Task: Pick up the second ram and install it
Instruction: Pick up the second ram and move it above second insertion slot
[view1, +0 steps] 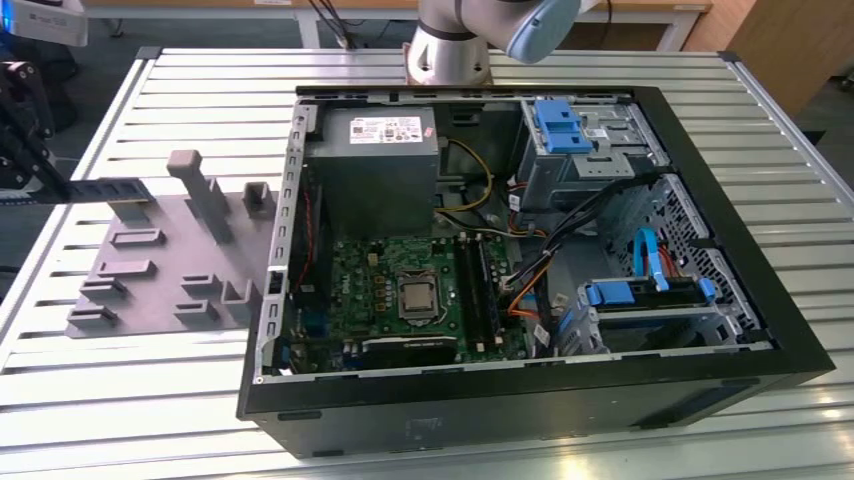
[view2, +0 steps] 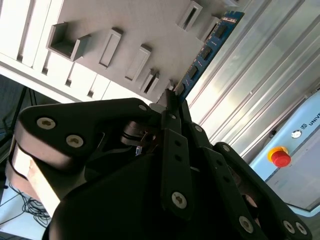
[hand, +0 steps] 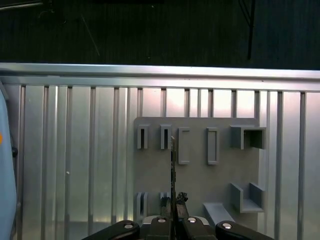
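Black gripper (view2: 172, 97) links crowd the second wrist view and hide much of the grasp, but the jaws stand narrow, clamped near the middle of the second ram (view2: 207, 47). Its blue-green board runs out from the fingers over the grey fixture plate (view2: 140, 30). Exterior view: the gripper, cut by the frame edge, sits at nine o'clock of the computer case (view1: 747, 360), with slatted table (view1: 147, 400) bordering the plate at six and nine o'clock.

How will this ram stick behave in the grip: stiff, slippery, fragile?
The second ram looks thin and flat, so probably stiff and light. The tool pinches it near the middle, so it might pivot if bumped. Exposed chips suggest fragility.
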